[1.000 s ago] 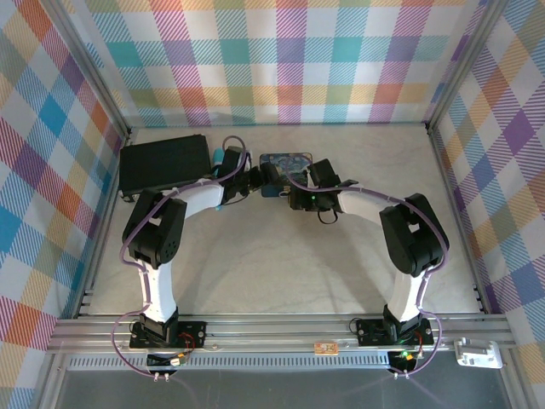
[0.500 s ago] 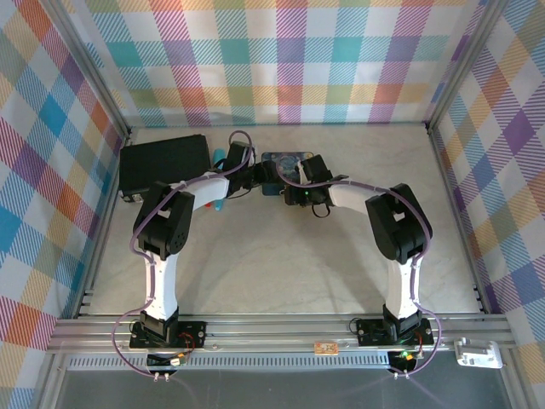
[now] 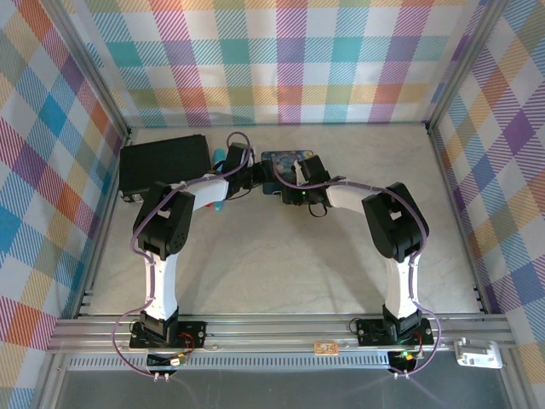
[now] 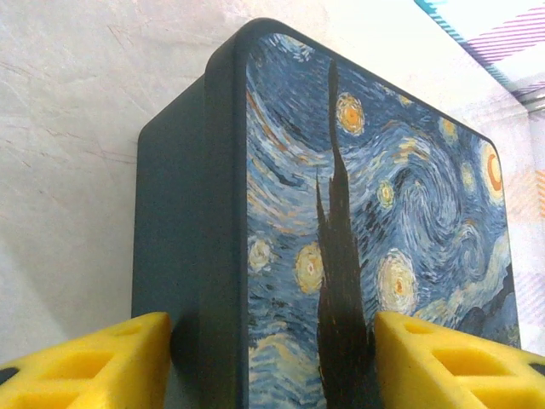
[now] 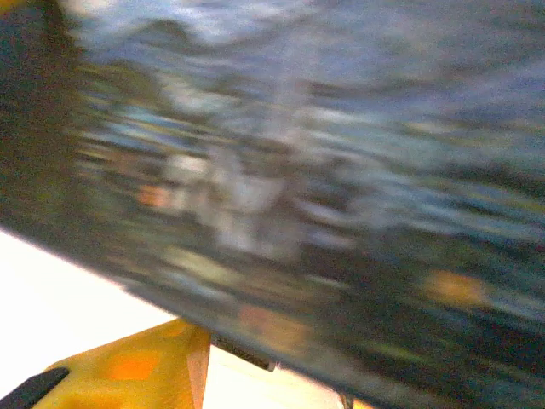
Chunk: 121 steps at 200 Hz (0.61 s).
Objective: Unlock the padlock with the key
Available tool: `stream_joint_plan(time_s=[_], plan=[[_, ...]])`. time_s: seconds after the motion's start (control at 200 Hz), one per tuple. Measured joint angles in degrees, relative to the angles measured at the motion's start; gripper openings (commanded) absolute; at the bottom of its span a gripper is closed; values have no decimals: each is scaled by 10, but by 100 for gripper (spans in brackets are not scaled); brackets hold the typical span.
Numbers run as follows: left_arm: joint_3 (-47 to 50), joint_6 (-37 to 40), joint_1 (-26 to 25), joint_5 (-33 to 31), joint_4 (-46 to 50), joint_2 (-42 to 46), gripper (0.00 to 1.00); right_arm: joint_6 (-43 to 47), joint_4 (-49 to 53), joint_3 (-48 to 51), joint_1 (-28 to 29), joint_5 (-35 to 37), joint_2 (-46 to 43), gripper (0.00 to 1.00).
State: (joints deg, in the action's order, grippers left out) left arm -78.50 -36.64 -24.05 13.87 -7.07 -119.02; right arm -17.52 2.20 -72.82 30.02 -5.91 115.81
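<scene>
My left claw (image 4: 271, 341) straddles the painted box (image 4: 383, 213) at the bench's (image 3: 281, 264) far middle, my right claw (image 3: 294, 173) close beside it; clamped or apart I cannot tell, nor where padlock and key lie

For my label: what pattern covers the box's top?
A blue-and-yellow Starry Night painting on the box, best in the left wrist view.
</scene>
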Motion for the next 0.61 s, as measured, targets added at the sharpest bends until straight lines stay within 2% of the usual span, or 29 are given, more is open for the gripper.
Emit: stream_joint_plan(time_s=[0.08,0.25,0.425,0.605], plan=[[6,-9,-5,0,-7,1,59,-9,-15,7,5,-1,0,56],[8,-17,-10,-3,-9,3,61,-26,-39,25,12,18,-3,59],[8,-22,-10,-10,-2,4,71,-31,-34,46,11,35,-21,59],[8,-13,-3,-19,31,18,80,-30,3,78,9,33,-97,63]])
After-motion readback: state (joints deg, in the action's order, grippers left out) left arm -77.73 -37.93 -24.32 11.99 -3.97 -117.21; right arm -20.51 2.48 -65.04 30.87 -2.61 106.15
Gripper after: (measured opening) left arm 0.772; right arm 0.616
